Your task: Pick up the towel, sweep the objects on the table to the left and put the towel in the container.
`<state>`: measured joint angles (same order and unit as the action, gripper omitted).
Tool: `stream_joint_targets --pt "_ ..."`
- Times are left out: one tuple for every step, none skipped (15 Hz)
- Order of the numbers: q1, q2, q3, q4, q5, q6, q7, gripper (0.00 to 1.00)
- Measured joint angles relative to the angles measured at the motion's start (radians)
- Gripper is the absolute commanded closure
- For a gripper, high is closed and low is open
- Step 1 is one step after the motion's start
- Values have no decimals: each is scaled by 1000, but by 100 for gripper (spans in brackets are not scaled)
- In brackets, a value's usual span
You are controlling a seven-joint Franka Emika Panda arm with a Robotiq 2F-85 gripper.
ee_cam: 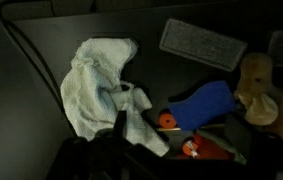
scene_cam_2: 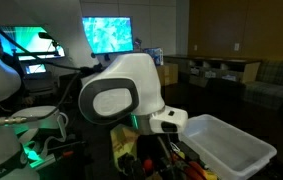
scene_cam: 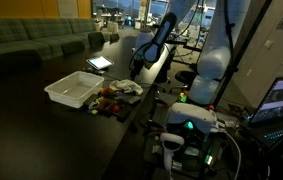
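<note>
The whitish-grey towel (ee_cam: 93, 85) lies crumpled on the dark table (ee_cam: 41, 40), and in the wrist view it is at the left. To its right sit the objects: a blue block (ee_cam: 205, 104), orange and red pieces (ee_cam: 167, 121) and a brown toy (ee_cam: 257, 82). My gripper (ee_cam: 181, 160) hangs above them, open and holding nothing, its dark fingers (ee_cam: 121, 128) at the bottom of the wrist view. In an exterior view the gripper (scene_cam: 138, 68) is above the towel (scene_cam: 129, 88), with the objects (scene_cam: 106, 100) beside the white container (scene_cam: 69, 90). The container (scene_cam_2: 226, 148) also shows from behind the arm.
A tablet with a bright screen (scene_cam: 99, 62) lies on the table behind the container. A flat grey rectangular thing (ee_cam: 201, 42) lies beyond the blue block. A black cable (ee_cam: 31, 60) curves past the towel. The arm's white joint (scene_cam_2: 121, 90) blocks much of an exterior view.
</note>
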<state>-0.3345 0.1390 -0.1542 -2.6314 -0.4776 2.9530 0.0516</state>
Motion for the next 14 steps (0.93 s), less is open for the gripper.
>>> stream_joint_targets --pt "8 67 -9 35 33 22 -26 0" --pt "12 130 -10 70 76 38 -58 0" --pt "17 190 -8 107 118 48 -86 0" --pt "20 251 -5 150 156 53 -112 0" --pt "22 307 -3 194 185 53 -129 0" --pt "23 356 -3 238 207 53 -139 0" --pt "24 404 -4 283 224 54 -145 0" --pt "24 448 -6 328 236 53 -148 0" --pt "24 486 -8 370 246 53 -149 0" --pt "22 517 -12 408 258 53 -151 0" --pt "18 542 -14 441 267 53 -153 0" --pt "12 562 -16 471 273 53 -154 0" --pt "5 577 -19 498 277 53 -154 0" --pt "-3 590 -22 521 280 53 -154 0"
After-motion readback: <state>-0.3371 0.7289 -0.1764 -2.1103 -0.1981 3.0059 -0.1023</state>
